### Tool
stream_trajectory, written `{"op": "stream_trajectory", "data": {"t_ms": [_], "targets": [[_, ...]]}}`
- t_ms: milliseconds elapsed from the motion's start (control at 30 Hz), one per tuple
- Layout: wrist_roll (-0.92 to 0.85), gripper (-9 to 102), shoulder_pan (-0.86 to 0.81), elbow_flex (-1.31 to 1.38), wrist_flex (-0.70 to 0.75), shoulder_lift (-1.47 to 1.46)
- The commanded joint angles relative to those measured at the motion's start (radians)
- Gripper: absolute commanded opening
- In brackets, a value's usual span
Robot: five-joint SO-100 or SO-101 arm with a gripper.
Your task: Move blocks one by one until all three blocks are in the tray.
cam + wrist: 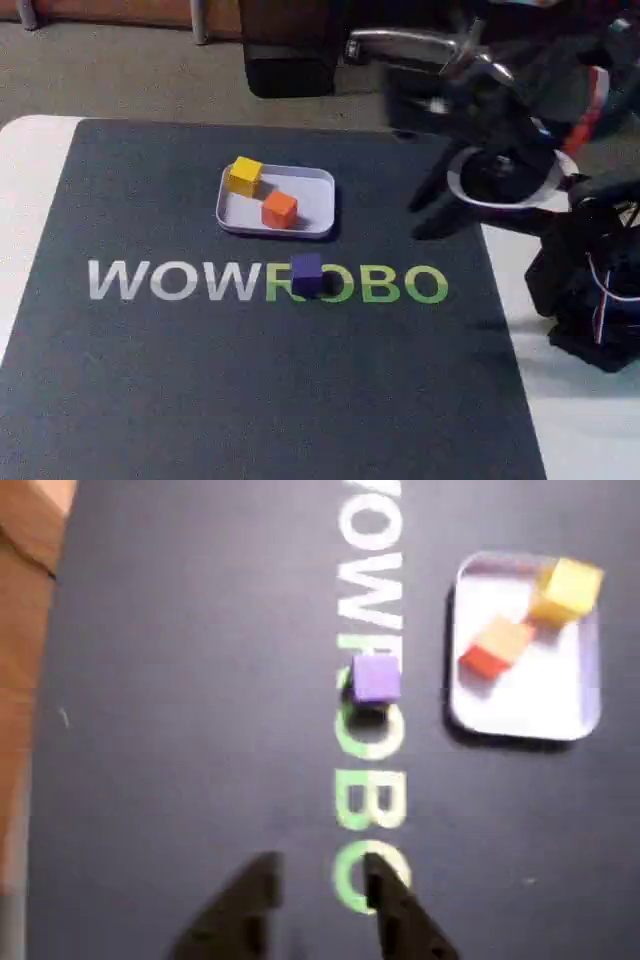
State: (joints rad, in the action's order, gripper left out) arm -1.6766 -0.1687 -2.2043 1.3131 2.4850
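We see the white tray (pixel 318 200), shallow with rounded corners and a low rim, lying on the dark mat (pixel 200 380) that covers the desk (pixel 30 160). In the fixed view two cubes sit inside it: the yellow block (pixel 244 175) at the far left corner and the orange block (pixel 279 209) nearer the front rim, the two close together. The purple block (pixel 306 273) sits outside, on the mat just in front of the tray, right on the green R of the WOWROBO lettering (pixel 180 281). It is matte and dark, the same size as the other two. In the wrist view the purple block (pixel 376 677) lies left of the tray (pixel 575 705), apart from it. The gripper (pixel 320 895) hangs above the mat, well short of the block, its dark fingers (pixel 245 900) spread with nothing between them.
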Motion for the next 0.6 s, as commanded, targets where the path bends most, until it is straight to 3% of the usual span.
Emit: {"op": "stream_trajectory", "data": {"t_ms": [0, 300, 567], "targets": [[0.057, 11, 0.003, 0.17, -0.005, -0.202], [0.041, 14, -0.13, 0.164, -0.158, -0.437], [-0.071, 17, -0.193, 0.005, -0.333, -0.442]]}}
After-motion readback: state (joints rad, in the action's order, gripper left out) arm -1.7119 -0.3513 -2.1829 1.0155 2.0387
